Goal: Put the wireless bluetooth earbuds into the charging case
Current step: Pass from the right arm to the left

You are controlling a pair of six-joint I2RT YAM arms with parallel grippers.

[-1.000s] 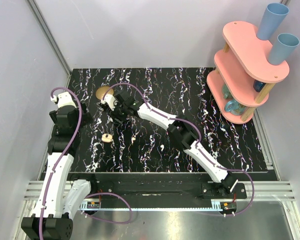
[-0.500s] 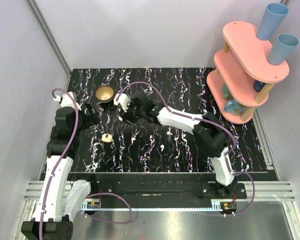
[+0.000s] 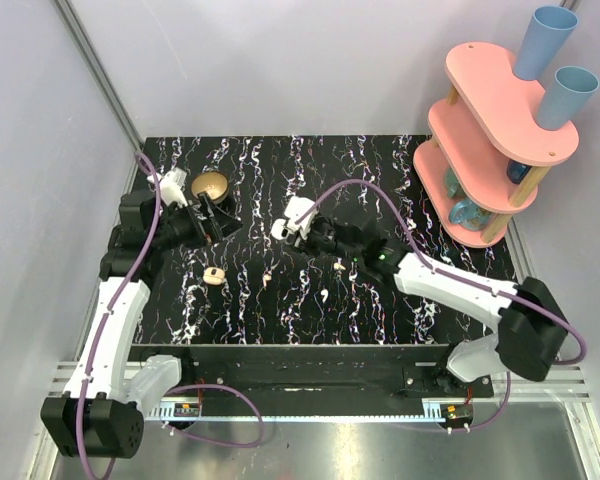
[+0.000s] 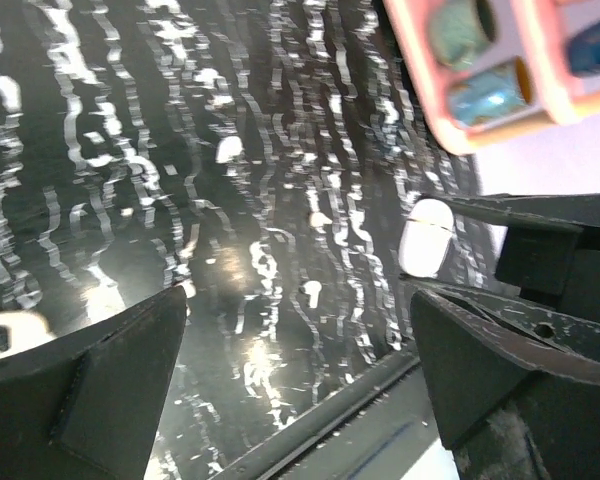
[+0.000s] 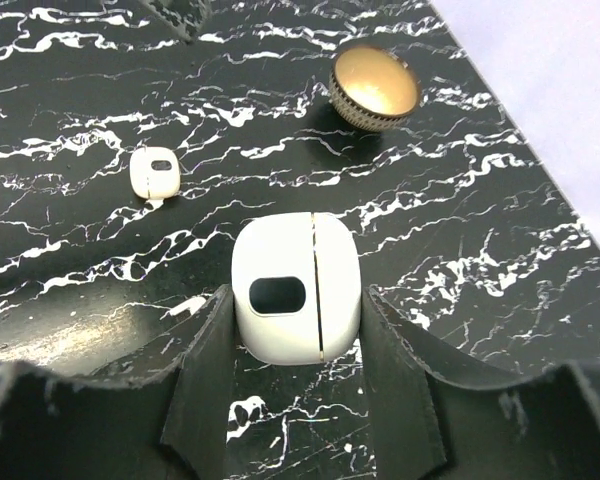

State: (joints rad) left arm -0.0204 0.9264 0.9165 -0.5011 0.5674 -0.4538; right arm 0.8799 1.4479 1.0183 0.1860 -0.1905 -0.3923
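Looking down from the top camera: charging case [image 3: 281, 229] pinched in the right tool [image 3: 284, 227] near the middle of the black, white-veined desk [image 3: 400, 170], jaws part-closed on its sides. Left tool [image 3: 218, 222] spread wide open just beside a brass bowl [image 3: 210, 185] at the back left, gold inside facing up. Pink three-tier shelf [image 3: 485, 85] at the back right corner, carrying two blue cups [image 3: 545, 40] on top and bluish glassy things [image 3: 467, 212] on the lower tiers, too small to name. One comma-shaped earbud [image 3: 325, 297] lying on the desk toward the front, well apart from the case; a cream rounded piece [image 3: 213, 275] with a dark spot lying further left; cannot tell a second earbud from the white veining. Pale grey walls [image 3: 280, 60] on three sides, a metal rail [image 3: 565, 380] along the near edge. Turning to the left wrist view: own dark fingers [image 4: 110, 370] far apart at the bottom corners, blurred desk between, the white case [image 4: 425, 238] held by the other tool at the right, the shelf [image 4: 480, 135] cut off at the top with teal things [image 4: 485, 90] in its compartments. Turning to the right wrist view: case [image 5: 295, 290] clamped between two dark fingers [image 5: 205, 390], seam running up its face, lid shut, contents hidden, a dark oval recess on the left half; cannot tell whether lifted or resting. Beyond, the cream rounded piece [image 5: 155, 172] at the left, bowl [image 5: 375, 85] at the back right near the desk edge.
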